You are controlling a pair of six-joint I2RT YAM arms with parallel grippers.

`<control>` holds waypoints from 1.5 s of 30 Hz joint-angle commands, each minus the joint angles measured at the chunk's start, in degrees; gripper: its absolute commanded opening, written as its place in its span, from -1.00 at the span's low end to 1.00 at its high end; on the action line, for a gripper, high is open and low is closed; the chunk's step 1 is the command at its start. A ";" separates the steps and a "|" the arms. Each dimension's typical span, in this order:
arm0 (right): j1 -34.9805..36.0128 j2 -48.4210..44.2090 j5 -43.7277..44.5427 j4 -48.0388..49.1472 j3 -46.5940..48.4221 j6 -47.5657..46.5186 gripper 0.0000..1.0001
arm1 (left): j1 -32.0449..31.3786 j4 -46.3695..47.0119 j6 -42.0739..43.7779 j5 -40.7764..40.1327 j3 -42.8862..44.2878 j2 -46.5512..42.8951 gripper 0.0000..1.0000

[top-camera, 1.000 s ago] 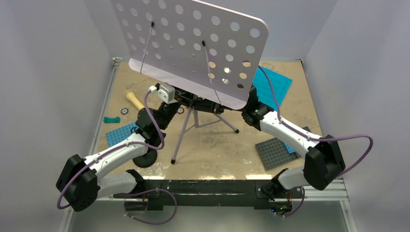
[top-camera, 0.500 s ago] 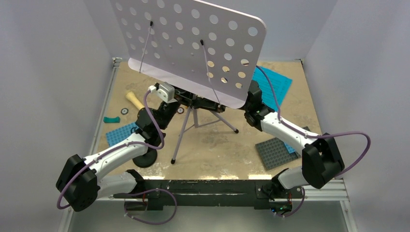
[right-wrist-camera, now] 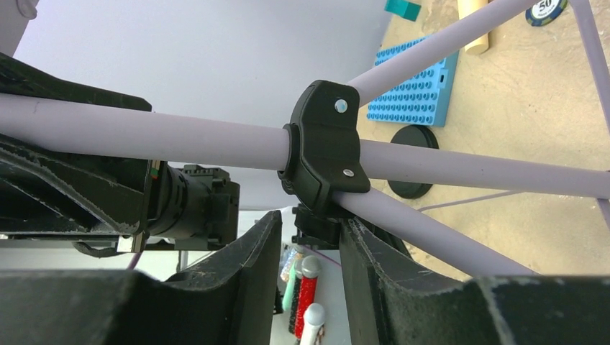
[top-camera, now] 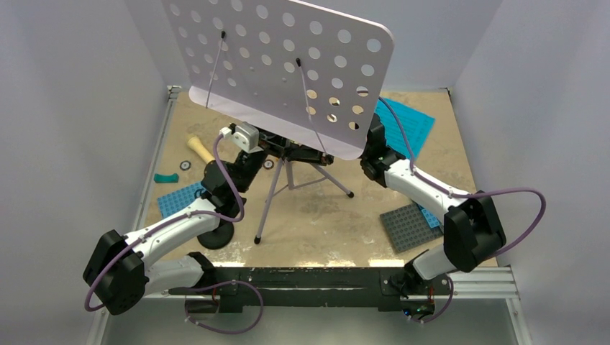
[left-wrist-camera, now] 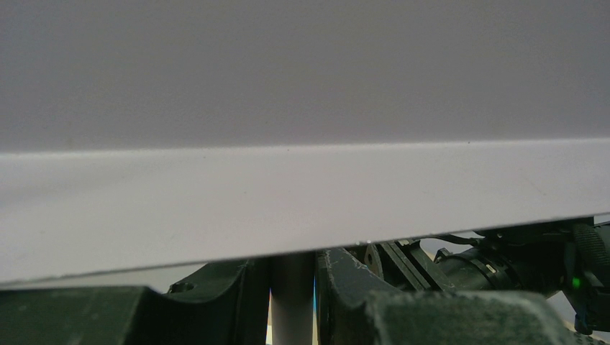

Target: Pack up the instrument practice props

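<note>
The lavender hole-punched music stand [top-camera: 280,68] stands on its tripod mid-table, its plate filling the top of the overhead view. My left gripper [left-wrist-camera: 291,277] is shut on the stand's pole [left-wrist-camera: 291,302] just under the plate's ledge [left-wrist-camera: 288,201]. My right gripper [right-wrist-camera: 309,230] is open under the black tripod hub [right-wrist-camera: 324,144], whose lower clamp sits at its fingertips. Teal sheet-music pages [top-camera: 406,123] lie at the back right. The cream toy microphone [top-camera: 199,149] lies at the left. Partly hidden by my left arm, the black mic stand's round base [top-camera: 216,236] sits near the front.
A grey baseplate [top-camera: 407,227] lies front right and a blue baseplate [top-camera: 180,198] at the left, with a teal brick [top-camera: 165,177] and small discs [top-camera: 185,164] beside it. The tripod legs [top-camera: 267,201] spread across the middle. White walls close in three sides.
My right arm has swung slightly left, closer to the stand, and the plate has shifted a little up and left. The left arm holds still on the pole.
</note>
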 commanded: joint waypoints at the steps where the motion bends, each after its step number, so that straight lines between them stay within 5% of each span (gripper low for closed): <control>1: 0.20 0.70 -0.19 2.42 5.97 -1.84 -0.28 | -1.04 -10.44 -0.09 3.34 -2.94 1.75 -1.00; 4: 0.33 1.48 -1.79 0.92 7.11 -2.24 -0.32 | -1.04 -10.44 -0.15 3.49 -2.84 2.03 -1.00; 16: 1.12 3.12 -4.51 -1.37 8.16 -1.67 0.03 | -1.04 -10.61 0.16 3.54 -2.90 2.07 -1.00; 25: 1.42 5.23 -5.37 1.25 8.44 0.96 -0.54 | -1.04 -10.70 0.27 3.12 -2.93 1.96 -1.00; 27: 1.59 5.67 -5.63 0.80 9.34 -0.03 -0.97 | -1.04 -10.70 0.58 2.88 -3.03 1.86 -1.00; 28: 1.68 5.68 -5.63 0.08 9.67 -1.17 -1.00 | -1.04 -10.78 0.66 2.79 -3.03 1.84 -1.00; 35: 3.60 -0.52 12.34 -16.99 10.85 -27.15 -1.00 | -1.04 -11.16 0.36 3.30 -3.03 2.11 -1.00; 45: 14.58 -10.15 43.32 9.00 -10.10 -66.71 -1.00 | -1.12 -12.64 -0.98 3.01 -1.54 2.77 -1.00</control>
